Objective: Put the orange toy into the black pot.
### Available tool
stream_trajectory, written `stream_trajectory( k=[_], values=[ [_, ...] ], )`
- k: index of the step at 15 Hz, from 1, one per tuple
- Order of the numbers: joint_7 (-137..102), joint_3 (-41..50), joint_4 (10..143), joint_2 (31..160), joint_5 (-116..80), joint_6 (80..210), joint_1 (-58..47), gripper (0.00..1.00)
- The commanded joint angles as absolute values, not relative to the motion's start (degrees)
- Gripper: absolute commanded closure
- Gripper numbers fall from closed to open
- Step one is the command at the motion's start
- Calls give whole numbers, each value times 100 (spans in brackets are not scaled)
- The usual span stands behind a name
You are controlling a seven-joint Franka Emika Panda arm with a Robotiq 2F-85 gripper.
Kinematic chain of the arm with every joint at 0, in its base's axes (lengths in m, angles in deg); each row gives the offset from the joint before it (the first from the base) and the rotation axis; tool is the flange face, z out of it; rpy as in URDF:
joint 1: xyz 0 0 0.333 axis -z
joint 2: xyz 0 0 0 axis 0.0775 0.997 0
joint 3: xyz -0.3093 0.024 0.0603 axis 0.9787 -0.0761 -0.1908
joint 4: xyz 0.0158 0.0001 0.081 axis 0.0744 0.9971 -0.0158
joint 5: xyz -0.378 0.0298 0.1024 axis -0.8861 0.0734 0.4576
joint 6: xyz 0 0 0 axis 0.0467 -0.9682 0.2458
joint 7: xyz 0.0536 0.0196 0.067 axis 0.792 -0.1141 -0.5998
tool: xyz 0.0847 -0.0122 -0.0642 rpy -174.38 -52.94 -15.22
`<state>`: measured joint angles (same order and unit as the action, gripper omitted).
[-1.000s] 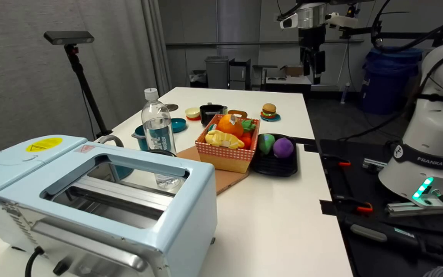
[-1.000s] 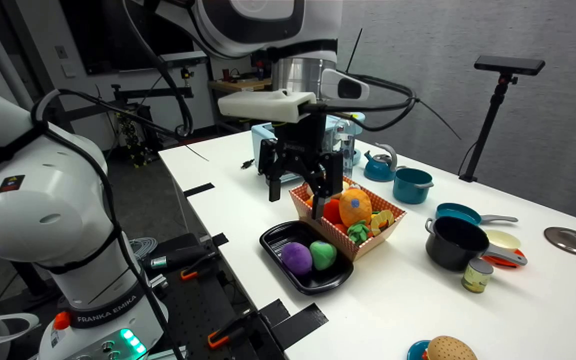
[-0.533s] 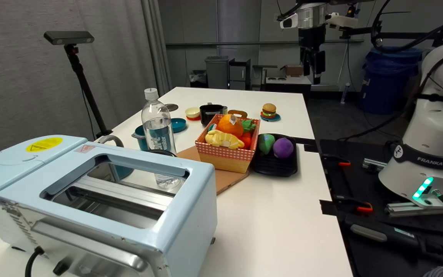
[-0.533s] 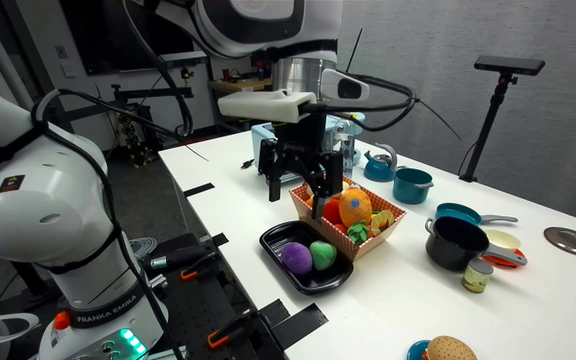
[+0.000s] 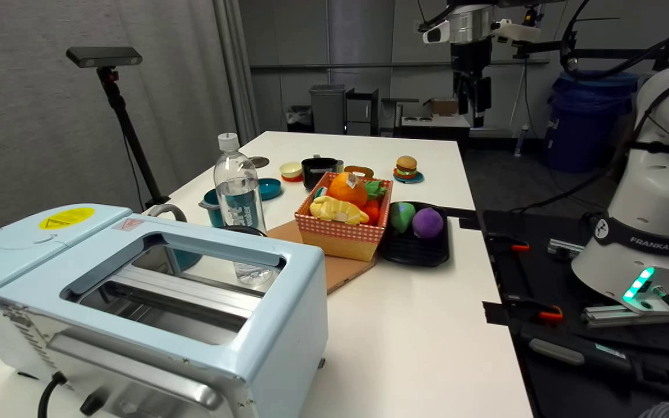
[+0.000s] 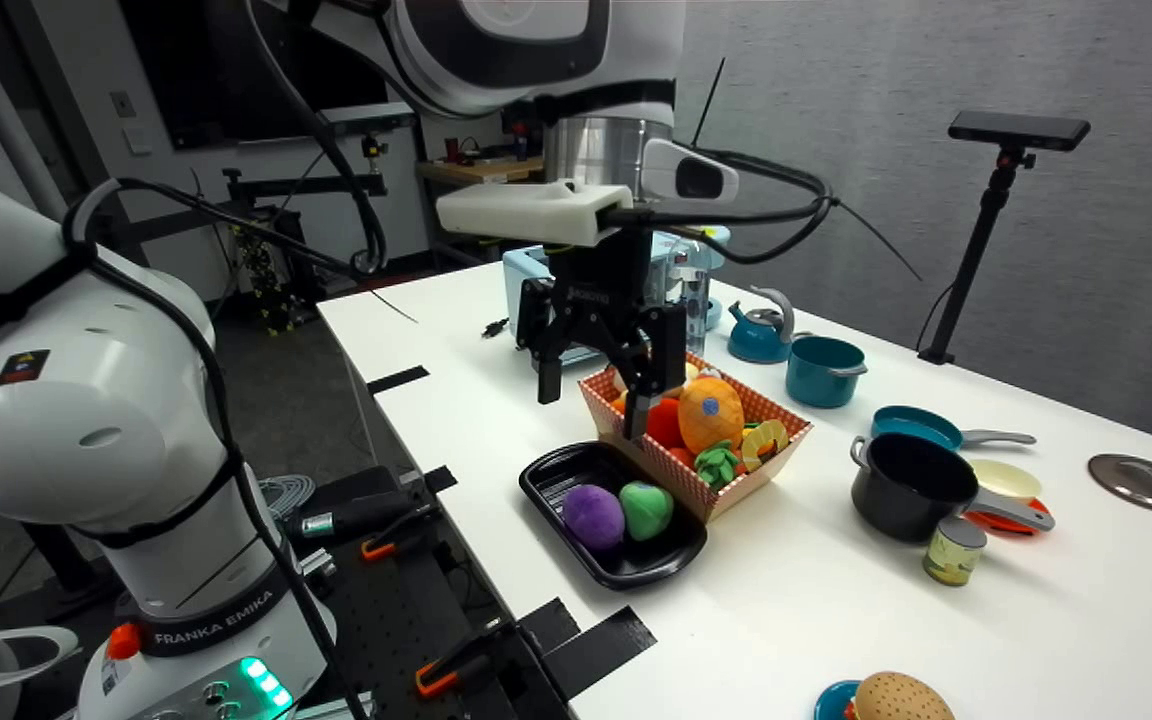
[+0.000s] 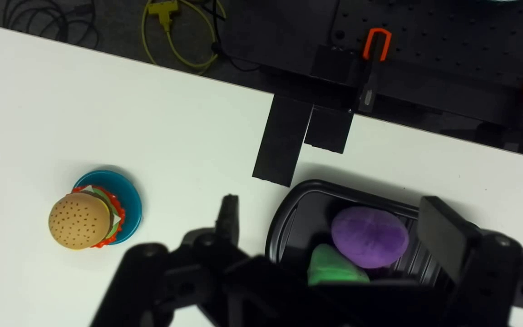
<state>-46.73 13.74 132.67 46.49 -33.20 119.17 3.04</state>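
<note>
The orange toy (image 6: pixel 712 425) is a bright-orange oblong plush lying in the red-checked basket (image 6: pixel 786 455) among other toy foods; it also shows in an exterior view (image 5: pixel 346 188). The black pot (image 6: pixel 911 495) stands on the table beyond the basket, with a grey handle; its black side also shows in an exterior view (image 5: pixel 318 171), partly behind the basket. My gripper (image 6: pixel 591 415) is open and empty, pointing down, high above the table. In the wrist view, my gripper (image 7: pixel 329 200) has its fingers wide apart above the black tray. Orange toy and pot are out of the wrist view.
The black tray (image 6: pixel 566 545) holds a purple toy (image 7: pixel 370 237) and a green toy (image 7: pixel 332 268) beside the basket. A small can (image 6: pixel 954 552) stands by the pot's handle. A toy burger (image 7: pixel 80 221), teal cookware (image 6: pixel 826 370), a bottle (image 5: pixel 238 191) and a blue toaster oven (image 5: pixel 288 302) also stand around.
</note>
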Motion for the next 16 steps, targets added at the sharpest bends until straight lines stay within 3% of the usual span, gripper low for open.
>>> stream_trajectory(
  k=[1,16],
  values=[
    [-4620,1359,13241,4711,-3324,11979,280,0],
    [-4876,1366,13242,5437,-2738,13244,-29,0]
  ],
)
